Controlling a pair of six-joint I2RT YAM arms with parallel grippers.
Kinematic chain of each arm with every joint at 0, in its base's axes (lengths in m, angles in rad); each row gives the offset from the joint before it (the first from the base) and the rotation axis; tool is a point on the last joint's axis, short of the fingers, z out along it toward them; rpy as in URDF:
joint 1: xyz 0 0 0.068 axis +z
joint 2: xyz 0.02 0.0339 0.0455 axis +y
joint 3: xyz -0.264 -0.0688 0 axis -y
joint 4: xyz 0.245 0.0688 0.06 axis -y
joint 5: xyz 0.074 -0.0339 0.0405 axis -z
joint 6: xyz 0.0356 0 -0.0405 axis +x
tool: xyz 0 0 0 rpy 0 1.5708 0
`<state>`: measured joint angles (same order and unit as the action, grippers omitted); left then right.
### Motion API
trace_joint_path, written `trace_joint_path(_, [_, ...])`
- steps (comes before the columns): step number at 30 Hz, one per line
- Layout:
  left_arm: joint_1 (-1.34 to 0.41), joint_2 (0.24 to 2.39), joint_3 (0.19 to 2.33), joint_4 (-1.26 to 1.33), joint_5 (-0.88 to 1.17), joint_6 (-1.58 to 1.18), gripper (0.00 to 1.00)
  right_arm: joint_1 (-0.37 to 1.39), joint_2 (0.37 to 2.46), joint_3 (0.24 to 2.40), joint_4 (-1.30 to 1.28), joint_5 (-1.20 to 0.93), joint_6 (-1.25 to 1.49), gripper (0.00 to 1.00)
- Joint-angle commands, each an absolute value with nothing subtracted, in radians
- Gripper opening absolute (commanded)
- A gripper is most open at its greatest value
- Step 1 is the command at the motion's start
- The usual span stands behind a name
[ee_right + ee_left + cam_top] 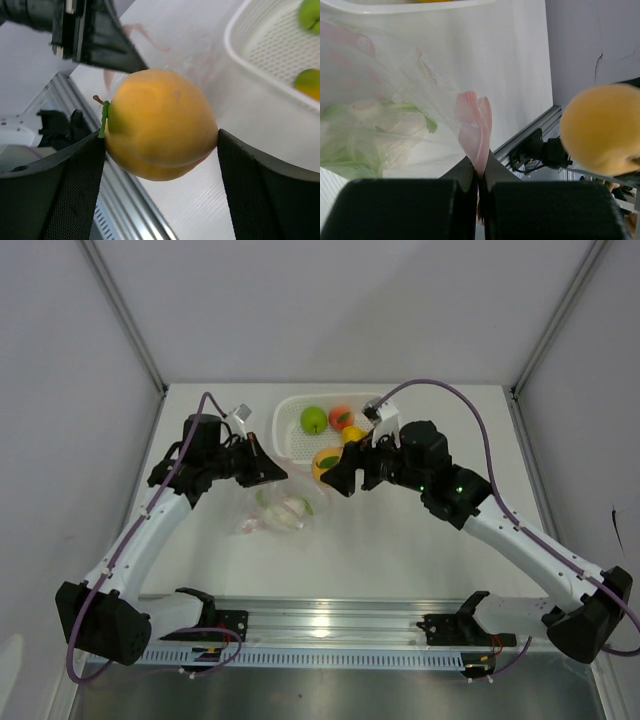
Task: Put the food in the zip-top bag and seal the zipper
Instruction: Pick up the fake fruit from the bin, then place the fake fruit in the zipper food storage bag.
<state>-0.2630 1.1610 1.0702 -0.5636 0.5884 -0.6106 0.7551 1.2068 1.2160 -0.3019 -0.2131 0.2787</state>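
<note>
The right pincer [160, 145] stands wide, its two pads pressed to either side of a yellow-orange toy fruit [326, 461], a mango by its look, carried clear of the counter [400, 540] near the middle of the overhead frame. Just left of it, the left pincer [268, 470] is closed tight on the pink-red zipper [475, 125] strip of the zip-top bag [248, 524], pinching that edge up. The rest of the bag slumps on the counter below and slightly left of the fruit. It lies roughly across the frame, with the white-green leafy vegetable [285, 512] already inside. So the drop, I'd judge, goes left and down from the right pincer, past the lifted lip. How wide the mouth gapes I cannot tell. The white basket [283, 425], in the upper middle, holds a green apple [314, 420], a peach [342, 417] and a yellow citrus [354, 434] yet to go.
</note>
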Motion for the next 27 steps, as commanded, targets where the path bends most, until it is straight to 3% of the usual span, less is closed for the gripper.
trace_joint_path(1, [-0.258,1.160,1.121,-0.540,0.626,-0.624,0.01,0.769,1.193,1.135,-0.215,-0.359,0.385,0.00])
trace_joint_path(17, [-0.258,1.131,1.132,-0.555,0.660,-0.644,0.01,0.787,1.397,1.114,-0.014,-0.488,0.532,0.00])
trace_joint_path(27, [-0.259,1.101,1.137,-0.554,0.693,-0.673,0.01,0.793,1.465,1.086,0.040,-0.453,0.540,0.00])
